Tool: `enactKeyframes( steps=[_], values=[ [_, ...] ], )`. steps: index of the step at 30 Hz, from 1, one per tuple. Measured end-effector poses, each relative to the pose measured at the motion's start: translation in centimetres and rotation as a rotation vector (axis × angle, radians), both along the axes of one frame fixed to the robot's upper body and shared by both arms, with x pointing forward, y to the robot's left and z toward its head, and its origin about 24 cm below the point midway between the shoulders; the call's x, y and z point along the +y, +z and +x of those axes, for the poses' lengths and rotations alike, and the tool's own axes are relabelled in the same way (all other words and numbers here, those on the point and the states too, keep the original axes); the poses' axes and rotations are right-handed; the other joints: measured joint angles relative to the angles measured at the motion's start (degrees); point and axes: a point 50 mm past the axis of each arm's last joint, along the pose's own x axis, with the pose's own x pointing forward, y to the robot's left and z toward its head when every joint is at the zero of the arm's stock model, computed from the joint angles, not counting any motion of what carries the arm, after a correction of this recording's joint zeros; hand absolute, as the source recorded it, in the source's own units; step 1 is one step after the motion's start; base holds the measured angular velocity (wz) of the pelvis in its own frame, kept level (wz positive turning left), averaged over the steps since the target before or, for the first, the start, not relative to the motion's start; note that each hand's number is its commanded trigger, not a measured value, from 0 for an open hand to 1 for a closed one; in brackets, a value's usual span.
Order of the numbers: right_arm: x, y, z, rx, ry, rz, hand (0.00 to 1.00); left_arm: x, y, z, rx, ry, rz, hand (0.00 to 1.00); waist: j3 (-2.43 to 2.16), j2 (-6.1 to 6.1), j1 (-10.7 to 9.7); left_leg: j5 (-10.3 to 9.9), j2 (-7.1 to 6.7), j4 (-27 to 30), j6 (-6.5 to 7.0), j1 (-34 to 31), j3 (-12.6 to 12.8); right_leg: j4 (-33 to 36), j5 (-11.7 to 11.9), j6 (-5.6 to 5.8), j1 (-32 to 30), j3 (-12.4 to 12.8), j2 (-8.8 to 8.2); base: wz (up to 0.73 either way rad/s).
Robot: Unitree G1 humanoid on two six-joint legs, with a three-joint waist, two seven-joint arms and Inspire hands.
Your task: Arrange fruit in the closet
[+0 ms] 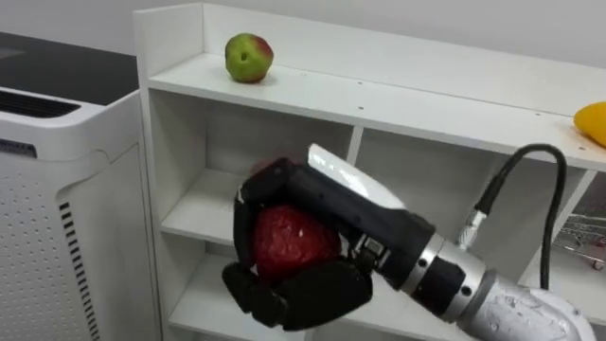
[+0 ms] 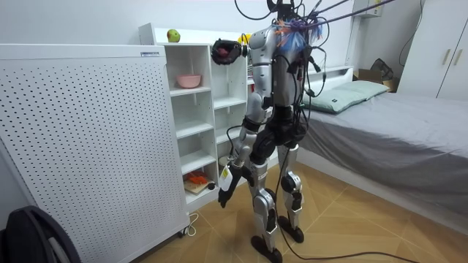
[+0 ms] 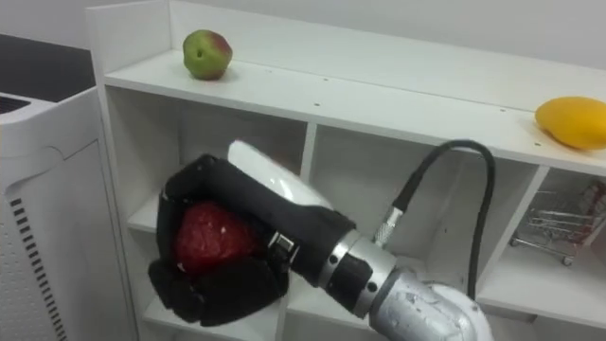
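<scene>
Red fruit (image 1: pixel 289 237) fills my right hand (image 1: pixel 312 284), fingers curled over it and thumb under, held before the white closet's (image 1: pixel 284 95) left column, just below its top. An apple (image 1: pixel 248 57) and a yellow fruit (image 3: pixel 573 121) lie on that top, well apart. My left hand (image 2: pixel 224 191) hangs by my thigh.

Standing here I can make out no word, number or sign; nothing readable stands on the closet (image 1: pixel 284 90). The white perforated unit (image 2: pixel 88 139) beside it bears a small dark label (image 2: pixel 151 52) on its top front edge; the print on it is too small to tell.
</scene>
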Motion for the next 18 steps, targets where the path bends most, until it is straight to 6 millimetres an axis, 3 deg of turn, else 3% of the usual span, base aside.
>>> enactKeyframes(
  steps=[3,4,6,7,10,13,16,18],
  values=[
    [-0.9,-2.7,2.2,0.088,-0.120,-0.028,1.00,-0.4,0.0,1.5,-0.014,-0.068,-0.002,0.00,0.26,0.29,0.1,0.0,0.34,2.5,0.01,-3.9,-0.2,2.3,0.0,-0.02,-3.7,-1.5,-0.34,0.13],
    [-1.2,-4.2,3.0,0.126,-0.174,-0.050,1.00,-0.7,0.0,2.1,-0.025,-0.091,-0.009,0.00,0.59,0.50,0.3,0.0,0.43,4.1,0.05,-5.7,-0.3,3.3,0.0,-0.05,-5.2,-1.5,-0.78,0.13],
    [-1.8,-6.3,3.9,0.168,-0.257,-0.109,1.00,-1.1,0.1,3.1,-0.050,-0.125,-0.022,0.00,0.84,0.80,0.1,0.0,0.50,7.3,0.05,-9.7,-0.9,5.9,-0.1,-0.12,-8.6,-1.7,-1.09,0.16],
    [-2.3,-7.0,4.2,0.178,-0.294,-0.144,1.00,-1.4,0.1,3.7,-0.065,-0.138,-0.031,0.00,1.21,1.36,0.1,-0.1,0.55,9.0,0.16,-12.1,-0.9,7.7,-0.2,-0.22,-10.9,-1.8,-1.24,0.20],
    [-2.8,-8.2,5.1,0.192,-0.349,-0.169,1.00,-1.6,0.1,4.1,-0.069,-0.151,-0.036,0.00,1.83,2.27,0.5,-0.6,0.54,11.9,0.68,-16.9,-0.1,12.2,-1.4,-0.89,-16.4,-2.7,-1.90,-0.02],
    [-3.0,-8.7,5.4,0.171,-0.393,-0.185,1.00,-1.4,0.0,3.8,-0.058,-0.132,-0.040,0.00,1.96,2.38,1.0,-1.2,0.42,14.9,0.79,-20.8,0.5,17.2,-2.7,-1.35,-21.4,-2.7,-2.88,-0.10],
    [-3.7,-9.8,5.6,0.166,-0.451,-0.226,1.00,-1.6,-0.2,3.4,-0.048,-0.098,-0.058,0.00,2.54,3.35,1.5,-3.8,0.55,22.8,0.82,-26.0,0.7,25.1,-6.1,-2.20,-26.5,-2.7,-4.28,-0.02],
    [-4.0,-10.2,5.7,0.179,-0.463,-0.236,1.00,-1.4,-0.1,3.4,-0.054,-0.067,-0.064,0.00,2.60,3.54,1.6,-4.6,0.63,26.3,0.76,-28.8,0.6,28.8,-7.6,-2.56,-29.4,-2.6,-5.26,0.05]
  ],
)
